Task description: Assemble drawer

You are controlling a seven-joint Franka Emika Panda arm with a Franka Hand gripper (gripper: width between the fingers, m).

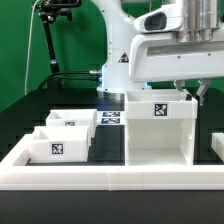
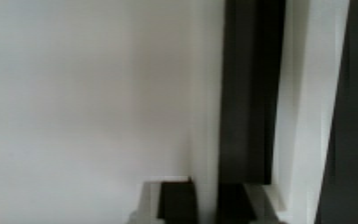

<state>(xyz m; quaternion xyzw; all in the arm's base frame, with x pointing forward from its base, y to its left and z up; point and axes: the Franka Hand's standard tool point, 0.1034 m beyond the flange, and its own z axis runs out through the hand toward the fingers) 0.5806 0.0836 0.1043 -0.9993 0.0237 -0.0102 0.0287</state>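
**Hand poised over the shell**

Low white rim (image 1: 110, 178) runs nearest the camera, edging the black table (image 1: 20, 125). Behind it the drawer shell (image 1: 158, 128) stands upright and hollow, directly below the hand (image 1: 190, 92); its opening faces the exterior camera. Two empty trays (image 1: 62, 140) sit toward the exterior view's left.

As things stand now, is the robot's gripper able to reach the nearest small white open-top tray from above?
Probably yes. The small white open-top tray sits apart from the tall white hollow shell, with nothing above it. The gripper hangs at the shell's top edge, so it would have to lift and cross toward the exterior view's left.
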